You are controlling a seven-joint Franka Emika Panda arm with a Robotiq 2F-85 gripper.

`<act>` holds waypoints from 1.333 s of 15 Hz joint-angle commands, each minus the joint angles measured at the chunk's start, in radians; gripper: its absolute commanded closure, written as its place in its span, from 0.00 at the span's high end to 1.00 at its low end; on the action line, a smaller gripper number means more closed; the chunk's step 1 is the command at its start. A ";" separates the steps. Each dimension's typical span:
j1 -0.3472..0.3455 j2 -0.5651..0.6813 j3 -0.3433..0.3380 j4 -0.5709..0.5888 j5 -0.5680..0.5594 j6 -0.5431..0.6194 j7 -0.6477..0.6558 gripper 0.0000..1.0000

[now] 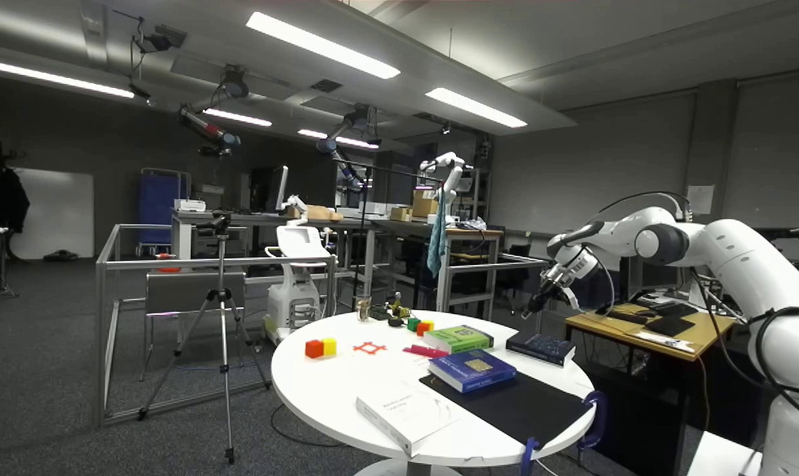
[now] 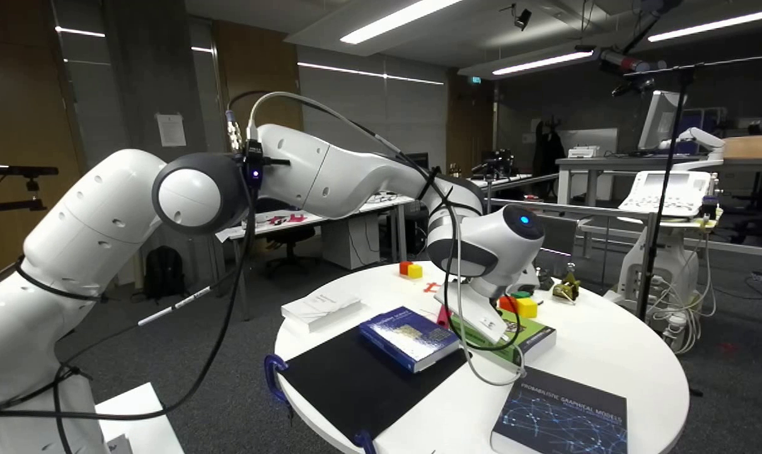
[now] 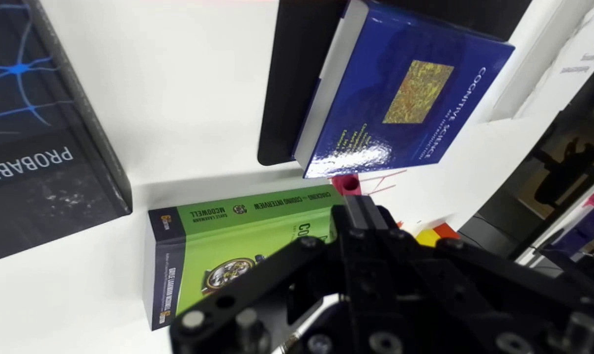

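Wrist view: the end effector point(image 3: 366, 212) is held above the tabletop point(image 3: 203, 98), its fingers closed together around nothing.
The green book point(image 3: 257, 233), laid on the tabletop, is partly hidden behind the fingers; the dark book point(image 3: 36, 142) is set near it, and the blue book point(image 3: 400, 108) is laid partly on a black mat point(image 3: 289, 88). In both exterior views, a white book point(image 1: 409, 413) is seen near the mat.

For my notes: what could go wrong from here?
The shut gripper appears aimed near the green book and might knock it if lowered unopened. The dark book lies close to the edge of the table, so a sideways bump could push it off. The hanging cable loop might also snag.
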 commanded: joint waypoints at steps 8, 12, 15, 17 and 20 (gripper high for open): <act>0.125 -0.106 -0.110 -0.136 -0.205 0.057 0.028 0.00; 0.168 -0.139 -0.133 -0.168 -0.213 0.108 0.063 0.00; 0.216 -0.178 -0.153 -0.201 -0.238 0.152 0.094 0.00; 0.255 -0.205 -0.165 -0.225 -0.268 0.176 0.116 0.00; 0.236 -0.249 -0.081 -0.253 -0.408 0.218 0.190 0.00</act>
